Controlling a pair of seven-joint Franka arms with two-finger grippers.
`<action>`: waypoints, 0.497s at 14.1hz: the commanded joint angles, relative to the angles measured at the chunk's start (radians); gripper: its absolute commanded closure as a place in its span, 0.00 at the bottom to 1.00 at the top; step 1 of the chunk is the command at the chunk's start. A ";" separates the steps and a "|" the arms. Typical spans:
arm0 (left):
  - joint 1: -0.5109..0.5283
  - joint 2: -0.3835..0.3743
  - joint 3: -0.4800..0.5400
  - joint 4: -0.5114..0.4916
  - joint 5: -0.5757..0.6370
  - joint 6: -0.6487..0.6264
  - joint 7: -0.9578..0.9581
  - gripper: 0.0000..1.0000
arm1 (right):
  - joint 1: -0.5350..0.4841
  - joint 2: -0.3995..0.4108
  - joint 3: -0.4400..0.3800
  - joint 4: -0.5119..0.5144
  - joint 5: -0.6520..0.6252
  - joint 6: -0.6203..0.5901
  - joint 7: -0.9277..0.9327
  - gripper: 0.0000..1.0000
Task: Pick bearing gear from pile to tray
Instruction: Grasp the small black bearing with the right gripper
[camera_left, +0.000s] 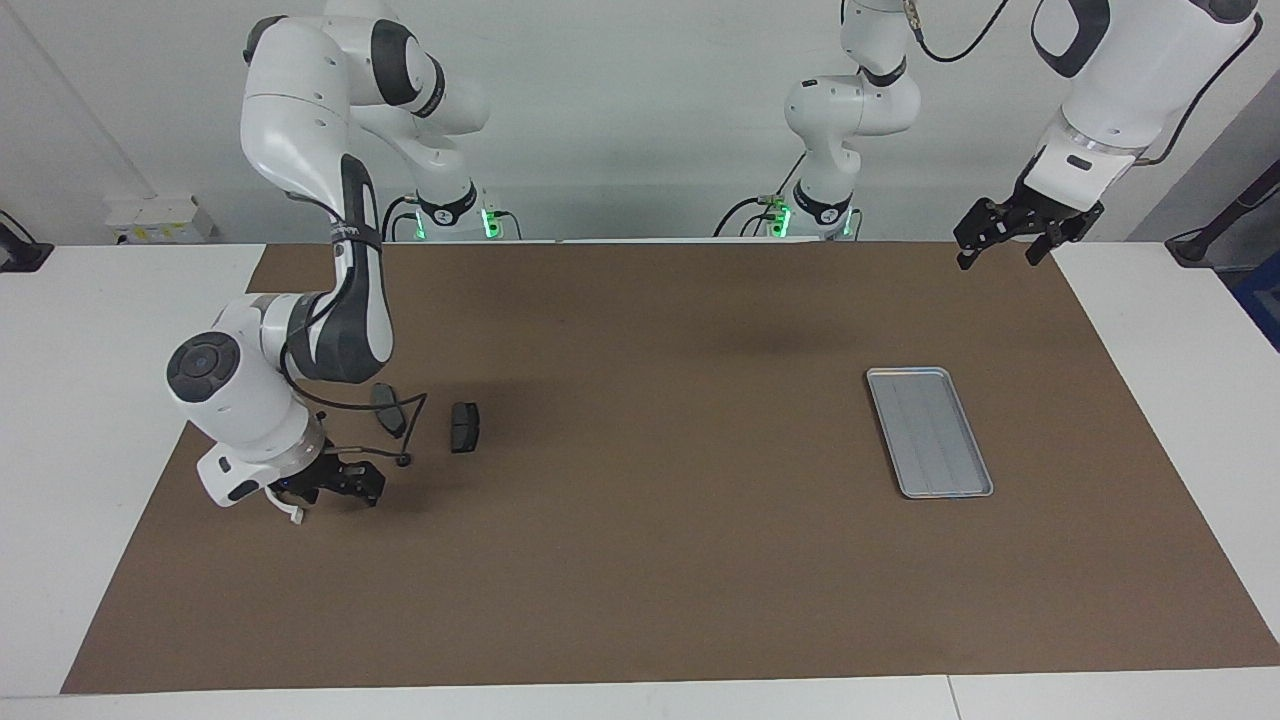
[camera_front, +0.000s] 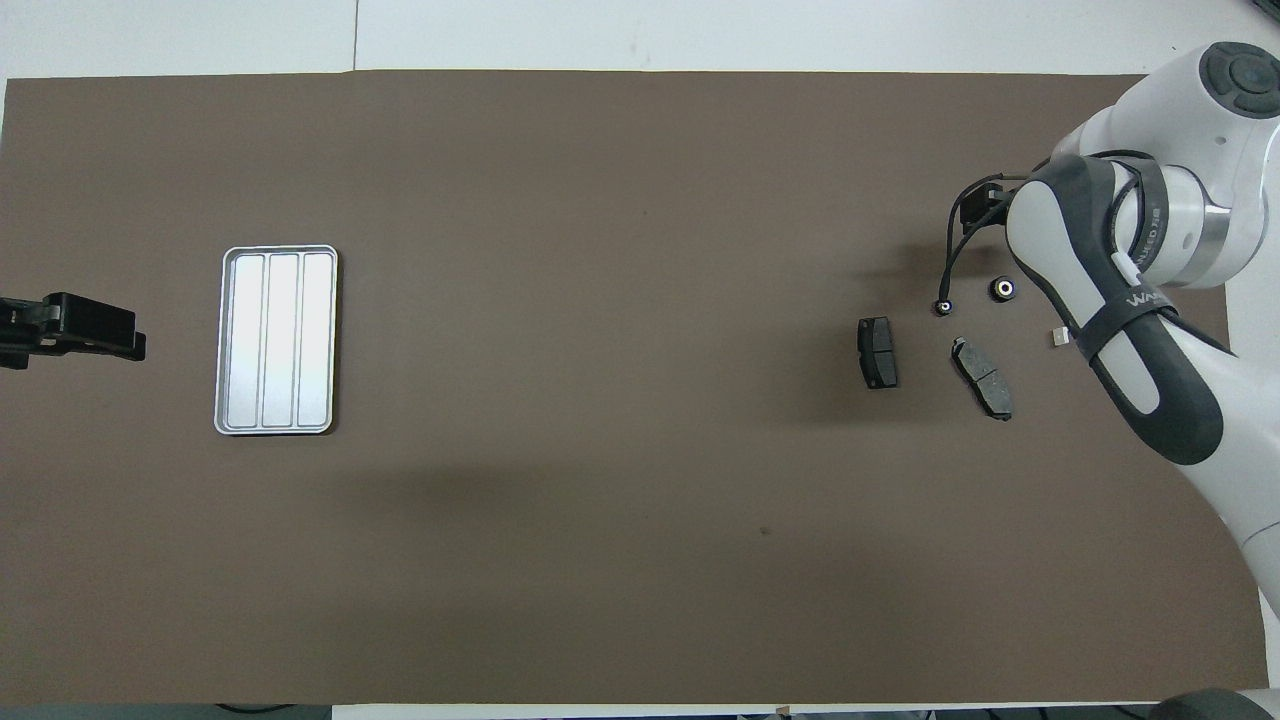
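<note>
Facing view: a brown mat (camera_left: 640, 580) covers the table. Left gripper (camera_left: 1010, 243) waits raised over the mat's corner at the left arm's end, jaws spread and empty. Right gripper (camera_left: 335, 487) is low over the pile (camera_front: 980, 375) at the right arm's end; its jaws are open. The tray (camera_left: 929, 432) lies bare, well apart from the pile. Two dark pad plates (camera_left: 464, 427) (camera_left: 388, 408), a white arc's tip (camera_front: 1059, 338) and two black round pieces (camera_front: 1003, 289) (camera_front: 941, 307) lie on the mat

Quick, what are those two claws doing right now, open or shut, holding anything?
Left gripper: open, empty, waiting in the air.
Right gripper: down at the pile by the white arc; open, empty.
</note>
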 joint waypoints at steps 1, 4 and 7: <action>-0.003 -0.025 0.001 -0.024 0.006 -0.004 -0.010 0.00 | -0.026 -0.067 0.009 -0.113 0.017 0.029 -0.057 0.06; -0.003 -0.027 0.001 -0.026 0.006 -0.007 -0.006 0.00 | -0.033 -0.110 0.009 -0.181 0.017 0.030 -0.070 0.06; -0.006 -0.027 0.000 -0.026 0.004 0.000 -0.010 0.00 | -0.035 -0.129 0.009 -0.225 0.017 0.044 -0.073 0.06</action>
